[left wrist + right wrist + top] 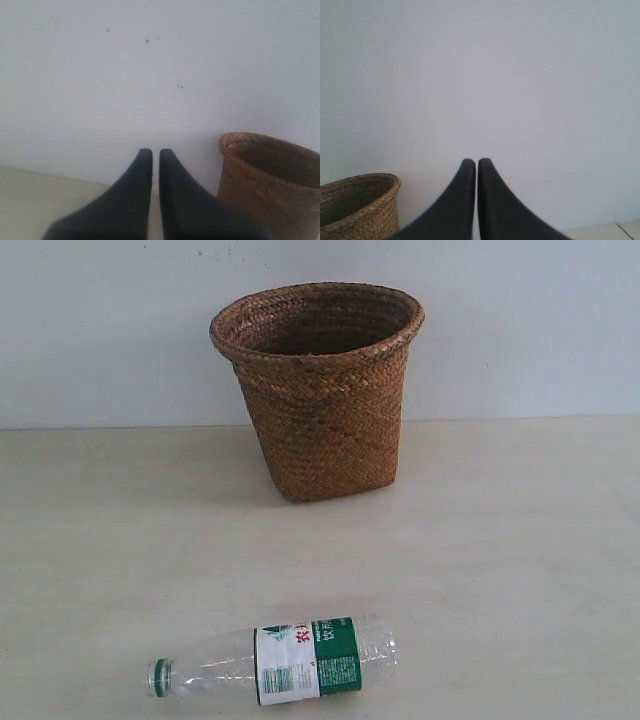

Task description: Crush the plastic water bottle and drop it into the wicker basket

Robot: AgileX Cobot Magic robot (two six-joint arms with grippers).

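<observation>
The plastic water bottle lies on its side near the table's front edge, its green cap ring pointing left, uncrushed. Behind it stands the wicker basket, upright against the wall. Neither arm appears in the exterior view. In the left wrist view my left gripper is shut with nothing between its black fingers, and the basket stands off to one side. My right gripper is likewise shut and empty, facing the wall, with the basket's rim at the frame's edge. The bottle is out of both wrist views.
A pale beige table runs back to a plain white wall. Nothing else stands on the table.
</observation>
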